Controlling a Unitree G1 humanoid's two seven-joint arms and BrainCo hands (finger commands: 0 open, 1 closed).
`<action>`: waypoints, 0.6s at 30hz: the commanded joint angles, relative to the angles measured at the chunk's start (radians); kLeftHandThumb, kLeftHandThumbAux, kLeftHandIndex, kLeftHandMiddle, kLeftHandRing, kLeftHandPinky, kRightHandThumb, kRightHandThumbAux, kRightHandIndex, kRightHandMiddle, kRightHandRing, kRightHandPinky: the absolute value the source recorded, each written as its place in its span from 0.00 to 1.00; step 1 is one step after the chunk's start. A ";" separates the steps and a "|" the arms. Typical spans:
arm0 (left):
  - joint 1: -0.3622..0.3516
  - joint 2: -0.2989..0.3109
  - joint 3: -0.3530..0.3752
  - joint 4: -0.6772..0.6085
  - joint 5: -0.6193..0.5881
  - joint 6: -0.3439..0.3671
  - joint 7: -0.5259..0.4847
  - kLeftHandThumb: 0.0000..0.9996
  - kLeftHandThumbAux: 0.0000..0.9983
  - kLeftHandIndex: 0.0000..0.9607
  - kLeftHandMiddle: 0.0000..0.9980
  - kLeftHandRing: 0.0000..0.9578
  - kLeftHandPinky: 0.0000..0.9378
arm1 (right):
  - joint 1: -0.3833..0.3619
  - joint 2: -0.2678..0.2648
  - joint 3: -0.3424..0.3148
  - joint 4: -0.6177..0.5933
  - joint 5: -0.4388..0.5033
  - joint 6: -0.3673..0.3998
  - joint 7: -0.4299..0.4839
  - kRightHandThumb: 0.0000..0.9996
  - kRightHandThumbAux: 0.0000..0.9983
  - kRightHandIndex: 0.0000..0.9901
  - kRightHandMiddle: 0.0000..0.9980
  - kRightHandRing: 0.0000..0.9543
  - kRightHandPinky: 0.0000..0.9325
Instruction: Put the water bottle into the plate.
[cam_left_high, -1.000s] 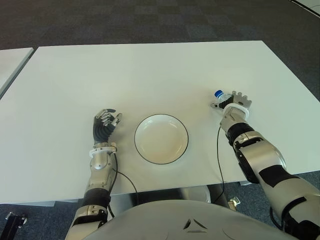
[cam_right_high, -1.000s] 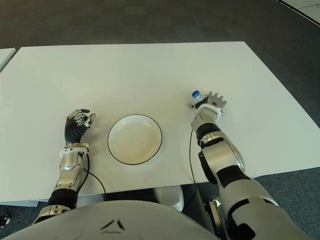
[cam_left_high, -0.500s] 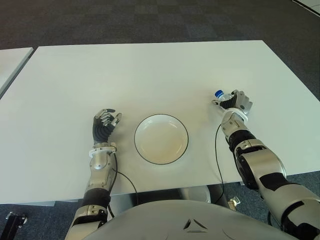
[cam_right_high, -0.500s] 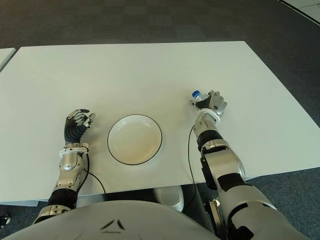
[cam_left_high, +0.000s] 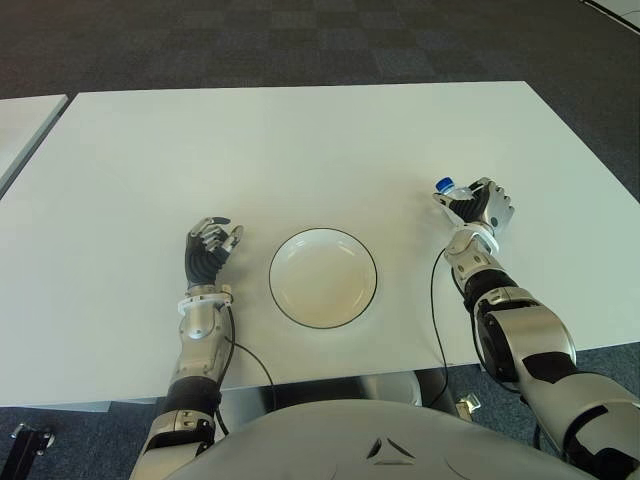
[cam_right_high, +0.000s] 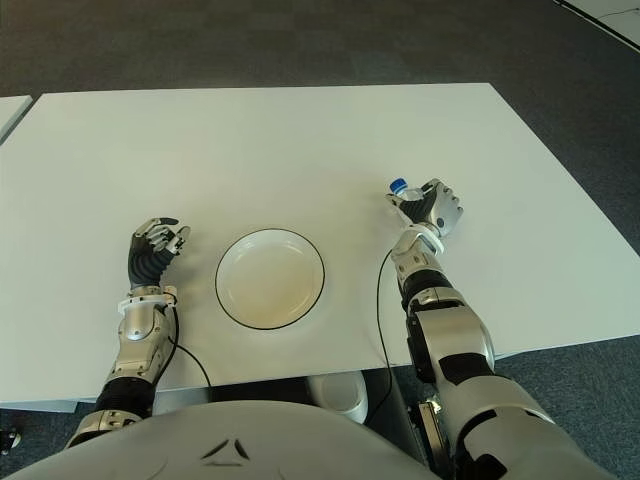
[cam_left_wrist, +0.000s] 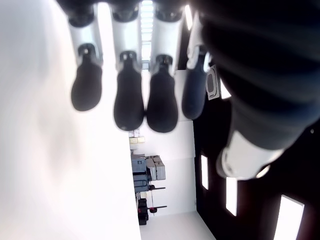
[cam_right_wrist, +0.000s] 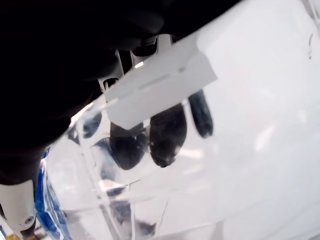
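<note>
Right hand (cam_left_high: 484, 210) is wrapped around the water bottle (cam_left_high: 452, 194) out on the right of the desk (cam_left_high: 300, 140), well apart from the plate (cam_left_high: 323, 277), forearm angled up from the near edge. Blue cap points away from the robot (no readable label). Left hand (cam_left_high: 208, 249) sits left of the plate, fingers loosely curled, holding nothing.

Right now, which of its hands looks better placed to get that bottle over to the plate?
The right hand: its fingers already wrap the water bottle, to the right of the plate. The left hand shows to the left of the plate, holding nothing.
</note>
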 joint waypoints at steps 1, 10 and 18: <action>0.002 -0.002 0.002 -0.005 -0.006 0.000 -0.011 0.71 0.72 0.46 0.72 0.72 0.72 | 0.091 0.050 -0.020 0.066 0.049 -0.034 -0.043 0.72 0.71 0.44 0.75 0.79 0.86; 0.000 -0.005 0.002 0.008 -0.014 -0.038 -0.017 0.71 0.72 0.46 0.72 0.73 0.73 | 0.100 0.053 -0.017 0.084 0.041 -0.121 -0.130 0.73 0.71 0.45 0.82 0.85 0.90; -0.001 -0.002 -0.001 0.010 -0.013 -0.039 -0.021 0.71 0.72 0.45 0.72 0.73 0.72 | 0.101 0.055 -0.040 0.090 0.065 -0.175 -0.135 0.74 0.71 0.45 0.85 0.88 0.90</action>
